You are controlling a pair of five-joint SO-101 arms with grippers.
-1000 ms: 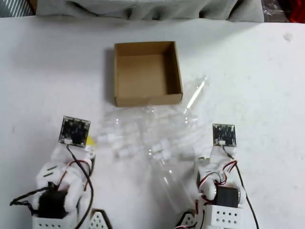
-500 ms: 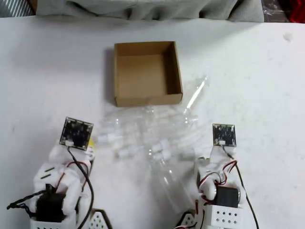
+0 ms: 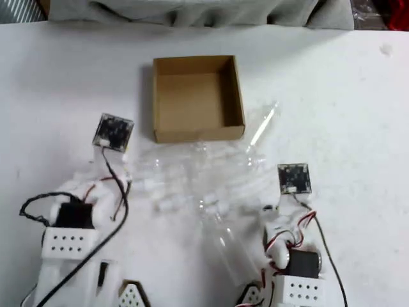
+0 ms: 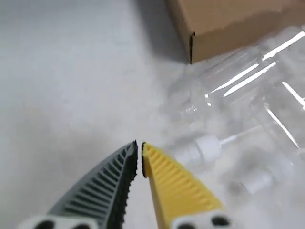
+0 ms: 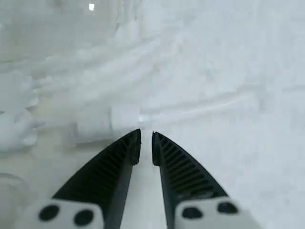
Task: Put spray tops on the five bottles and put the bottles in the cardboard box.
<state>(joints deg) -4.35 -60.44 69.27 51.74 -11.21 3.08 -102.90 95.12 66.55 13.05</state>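
Note:
The open cardboard box [image 3: 198, 96] sits at the table's middle with nothing in it. Several clear bottles [image 3: 192, 169] and white spray tops [image 3: 214, 199] lie jumbled just in front of it. One larger bottle [image 3: 227, 246] lies nearer the arms. My left gripper [image 4: 139, 145], grey and yellow, is shut above bare table, just short of a white spray top [image 4: 205, 148] with a thin tube. Clear bottles [image 4: 238, 81] and the box corner [image 4: 224, 28] lie beyond it. My right gripper [image 5: 145, 136] is shut, its tips close to a white spray top [image 5: 107, 125].
The left arm [image 3: 73, 220] stretches out left of the pile, the right arm [image 3: 291, 256] stands at its right. A clear bottle [image 3: 263, 125] lies right of the box. Grey cloth [image 3: 192, 13] lines the far edge. White table spreads to both sides.
The left arm has stretched forward and a little right, towards the box's left front corner. The right arm has edged slightly forward. The bottles have not moved.

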